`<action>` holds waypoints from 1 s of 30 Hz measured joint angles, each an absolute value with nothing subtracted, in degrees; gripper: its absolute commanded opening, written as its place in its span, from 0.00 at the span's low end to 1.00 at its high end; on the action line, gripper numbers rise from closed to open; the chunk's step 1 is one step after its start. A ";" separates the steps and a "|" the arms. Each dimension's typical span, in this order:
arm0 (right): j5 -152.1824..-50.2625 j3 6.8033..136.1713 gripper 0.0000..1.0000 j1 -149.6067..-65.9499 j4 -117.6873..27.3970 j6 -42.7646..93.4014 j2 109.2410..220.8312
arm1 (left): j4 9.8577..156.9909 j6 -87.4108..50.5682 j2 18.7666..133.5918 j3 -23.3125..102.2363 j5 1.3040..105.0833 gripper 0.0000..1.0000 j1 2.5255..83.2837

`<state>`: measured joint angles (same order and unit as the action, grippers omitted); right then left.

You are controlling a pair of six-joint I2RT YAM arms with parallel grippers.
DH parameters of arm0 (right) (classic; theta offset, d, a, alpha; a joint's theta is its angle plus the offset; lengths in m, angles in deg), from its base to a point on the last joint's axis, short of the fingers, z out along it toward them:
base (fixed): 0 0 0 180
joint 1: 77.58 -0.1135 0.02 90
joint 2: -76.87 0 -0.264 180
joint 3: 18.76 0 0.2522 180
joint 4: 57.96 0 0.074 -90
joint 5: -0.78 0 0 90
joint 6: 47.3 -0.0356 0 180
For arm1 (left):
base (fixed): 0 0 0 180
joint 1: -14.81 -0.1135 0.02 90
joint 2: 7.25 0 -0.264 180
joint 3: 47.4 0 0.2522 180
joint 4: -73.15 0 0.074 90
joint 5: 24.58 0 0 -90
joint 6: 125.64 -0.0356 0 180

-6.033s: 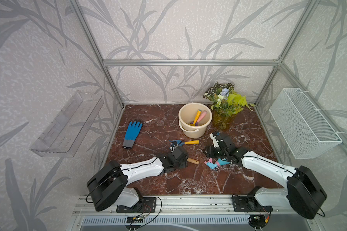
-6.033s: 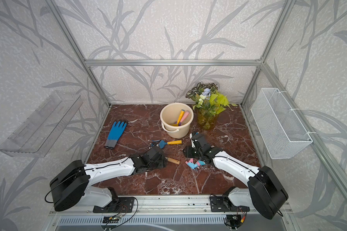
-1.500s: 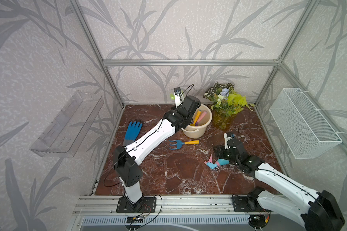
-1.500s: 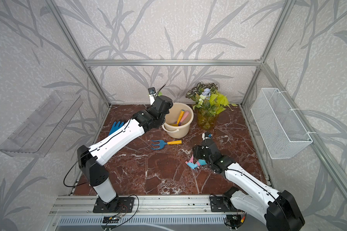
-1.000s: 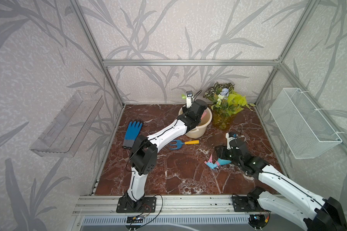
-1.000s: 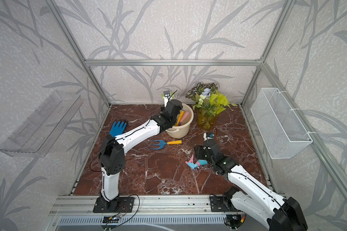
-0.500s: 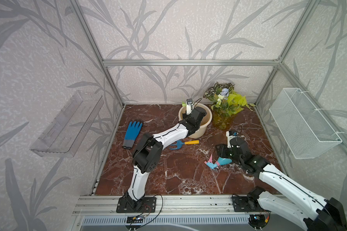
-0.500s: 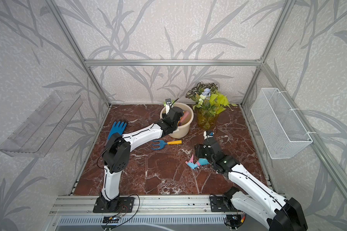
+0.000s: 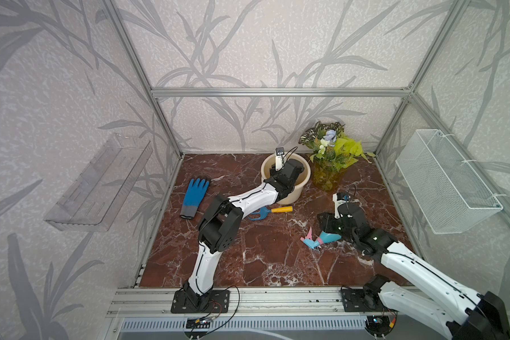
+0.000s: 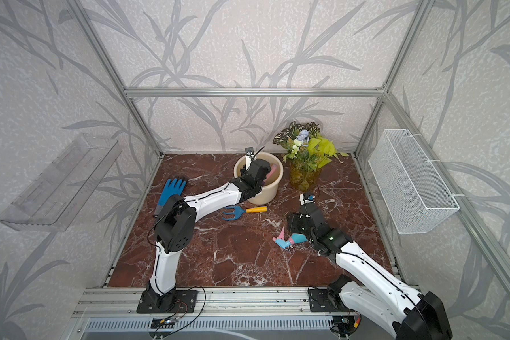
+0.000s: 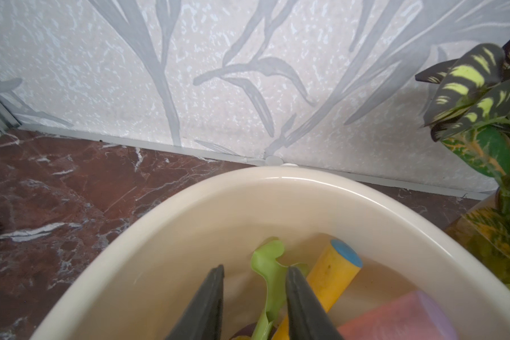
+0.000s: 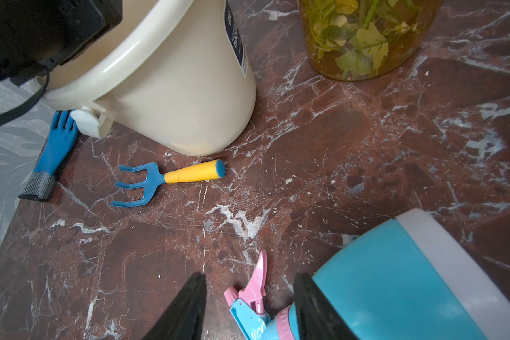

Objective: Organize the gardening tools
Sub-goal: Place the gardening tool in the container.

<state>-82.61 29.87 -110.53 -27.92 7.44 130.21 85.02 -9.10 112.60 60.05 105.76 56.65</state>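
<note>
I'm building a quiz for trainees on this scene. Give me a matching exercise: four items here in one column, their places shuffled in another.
Items:
1. green rake
2. blue yellow-handled fork
3. spray bottle
4. blue glove

Places:
A. flat by the side wall
B. on its side by the right claw
C. inside the cream bucket
D. on the floor just in front of the cream bucket

Pairs: 1-C, 2-D, 3-B, 4-A.

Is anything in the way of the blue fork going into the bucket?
Nothing lies on the table between the blue fork and the bucket. But the left gripper sits in the bucket's mouth, jaws apart, so it blocks part of the opening.
</note>
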 measured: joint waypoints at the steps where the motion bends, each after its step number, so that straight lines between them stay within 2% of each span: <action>1: -82.63 29.87 0.55 -110.50 -27.94 7.46 130.26 | 85.06 -9.14 112.60 60.07 105.74 0.39 56.67; 5: -82.85 29.94 0.64 -110.50 -27.94 7.66 131.20 | 85.96 -10.04 112.60 61.25 105.43 0.48 56.85; 9: -84.16 30.94 0.72 -110.50 -28.10 8.16 133.38 | 86.37 -11.41 112.34 63.63 104.99 0.63 57.35; 13: -86.02 31.79 0.78 -110.50 -29.58 8.44 135.42 | 89.21 -12.07 111.12 66.04 104.58 0.72 57.94; 16: -88.32 31.79 0.85 -110.18 -32.29 8.31 137.05 | 92.36 -11.30 109.26 67.81 104.05 0.83 58.22; 19: -91.27 31.79 0.91 -109.21 -36.34 7.76 140.40 | 95.27 -9.90 105.11 67.15 103.07 0.99 58.36; 30: -99.86 31.22 1.00 -107.88 -53.63 5.95 156.84 | 97.12 -3.39 82.72 45.64 100.71 1.00 58.53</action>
<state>-99.86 31.22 -107.88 -53.63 5.95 156.84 97.12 -3.39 82.72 45.64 100.71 58.53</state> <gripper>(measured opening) 0.995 0.999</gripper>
